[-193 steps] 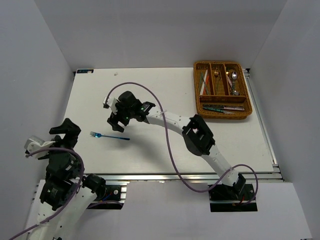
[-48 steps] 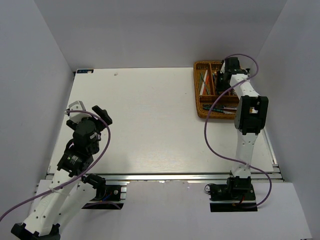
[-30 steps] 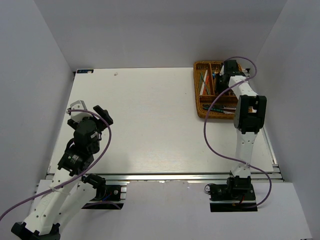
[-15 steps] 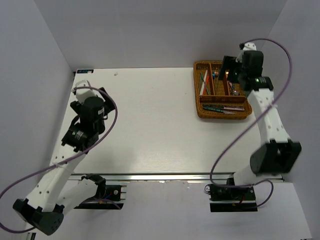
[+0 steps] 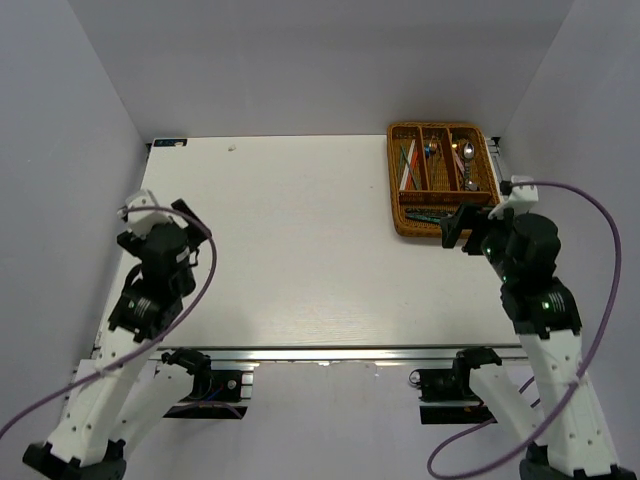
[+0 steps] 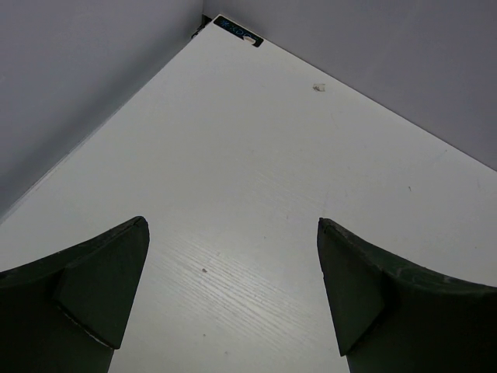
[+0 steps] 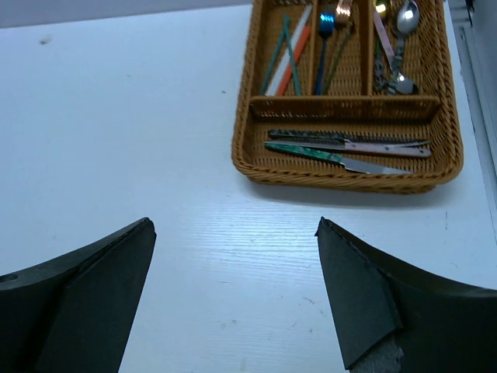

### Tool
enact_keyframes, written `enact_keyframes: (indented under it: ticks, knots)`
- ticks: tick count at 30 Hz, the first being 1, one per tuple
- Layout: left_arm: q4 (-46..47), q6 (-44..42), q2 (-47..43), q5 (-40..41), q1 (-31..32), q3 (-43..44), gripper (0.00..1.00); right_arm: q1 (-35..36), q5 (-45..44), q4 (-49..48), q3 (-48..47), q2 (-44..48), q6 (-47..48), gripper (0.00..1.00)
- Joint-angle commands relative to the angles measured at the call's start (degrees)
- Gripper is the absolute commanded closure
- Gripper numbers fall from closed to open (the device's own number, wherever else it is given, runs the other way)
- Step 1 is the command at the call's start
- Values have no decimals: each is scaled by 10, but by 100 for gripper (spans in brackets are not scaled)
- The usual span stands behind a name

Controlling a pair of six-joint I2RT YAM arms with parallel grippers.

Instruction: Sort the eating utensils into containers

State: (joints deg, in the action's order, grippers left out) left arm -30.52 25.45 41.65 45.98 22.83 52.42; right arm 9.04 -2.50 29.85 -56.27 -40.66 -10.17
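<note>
The brown wicker cutlery tray (image 5: 396, 190) stands at the far right of the table and also shows in the right wrist view (image 7: 248, 148). Its long slots hold chopsticks (image 7: 291, 58), a blue fork (image 7: 322, 43) and spoons (image 7: 400, 35). The crosswise slot holds knives (image 7: 349, 148). My right gripper (image 5: 462, 228) is open and empty, just in front of the tray (image 7: 233, 233). My left gripper (image 5: 150, 212) is open and empty over the bare left side of the table (image 6: 233, 233). No utensil lies on the table outside the tray.
A small black label (image 6: 237, 33) sits at the table's far left corner, with a small speck (image 6: 318, 87) near it. Grey walls close the table on the left, back and right. A metal rail (image 5: 350, 352) runs along the near edge.
My right arm has pulled back from above the tray to just in front of it. My left arm has moved a little toward the far edge. The blue fork seen on the table earlier is now in the tray.
</note>
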Motion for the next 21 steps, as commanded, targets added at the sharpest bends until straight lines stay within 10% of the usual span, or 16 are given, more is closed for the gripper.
enact_keyframes:
  ticks: [1, 21]
  knots:
    - [3, 0, -62, -6, -2, -55, 2, 19, -8, -16, 17, 42, -5, 11]
    - [-9, 13, -98, -32, -2, -101, 2, 31, -11, -25, 79, 15, -11, 11]
